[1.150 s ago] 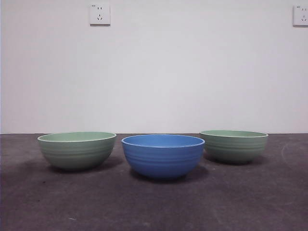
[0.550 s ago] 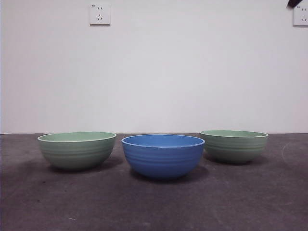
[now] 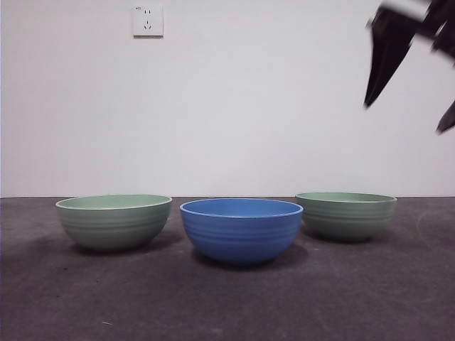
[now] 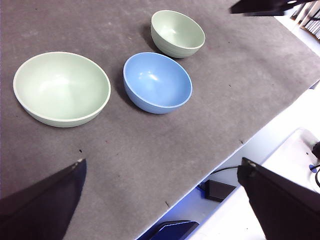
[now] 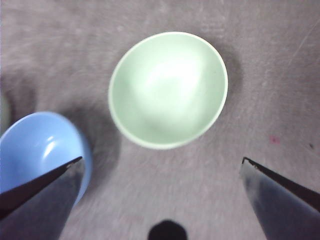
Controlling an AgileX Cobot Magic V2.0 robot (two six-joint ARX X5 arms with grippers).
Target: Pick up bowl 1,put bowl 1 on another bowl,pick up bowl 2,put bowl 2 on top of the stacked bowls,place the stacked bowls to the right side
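Three separate bowls on the table (image 3: 370,298), right gripper (image 5: 160,170) wide-open above one green bowl (image 5: 168,90) (left gripper (image 4: 160,190) likewise spread).

Lighting was even and soft, overhead. The front view was sharp; the blue bowl (image 3: 241,229) cast a faint shadow on the dark table (image 3: 227,305). The right gripper (image 3: 412,67) showed motion-blurred at the top corner. The right wrist view was blurred in parts. Mild glare showed inside the far green bowl (image 5: 168,90).
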